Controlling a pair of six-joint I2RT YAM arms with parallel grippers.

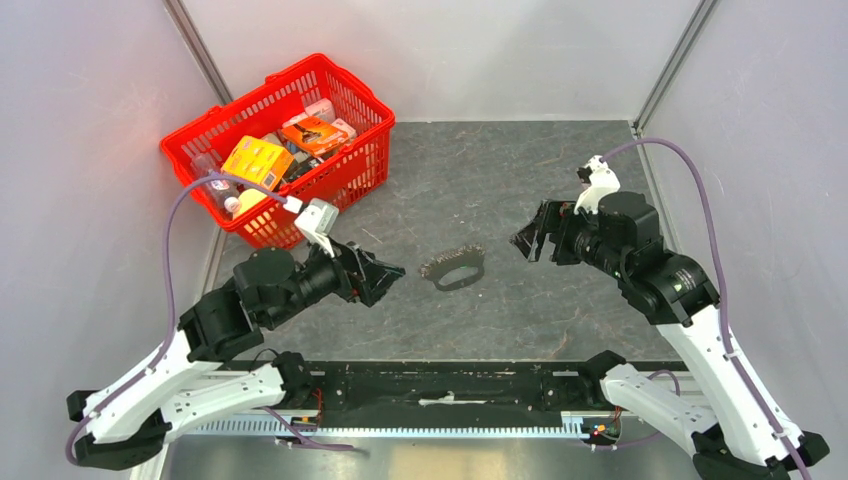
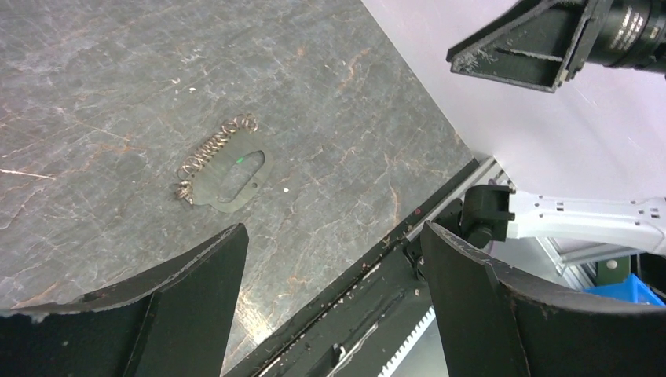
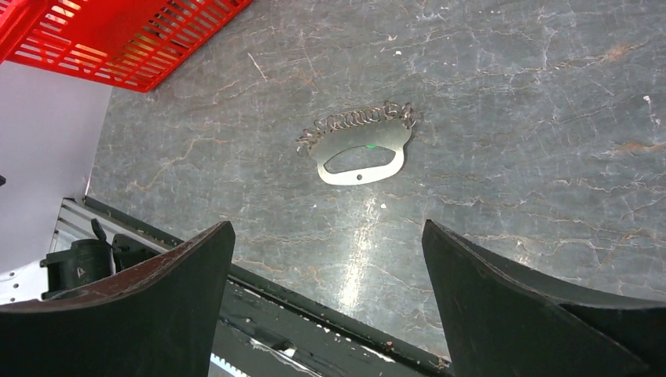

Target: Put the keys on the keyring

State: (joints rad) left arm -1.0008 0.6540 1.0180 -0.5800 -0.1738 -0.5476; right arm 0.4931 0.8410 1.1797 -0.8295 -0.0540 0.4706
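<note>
Two grippers, both wide open, holding nothing.

Bottom of the top view: arm bases and the rail [image 1: 400, 385]. Just above, the left gripper [image 1: 385, 277] sits left of centre and the right gripper [image 1: 530, 240] right of centre, each aimed inward.

Between them, apart from both, the keyring [image 1: 455, 268] lies flat on the table [image 1: 520, 160], small wire rings along its upper edge.

Key [image 3: 369, 145]: only a green speck shows, on the keyring just above the oval opening. Whether it is a key at all, threaded or merely resting there, I cannot tell.

Far upper left: basket [image 1: 240, 106], not needed.

Judgement: approach step. I would pin the keyring with one gripper first, low and slow. Then I would pinch a key, once one can be made out, with fingertips only; it would be small and flat, likely to skid.
</note>
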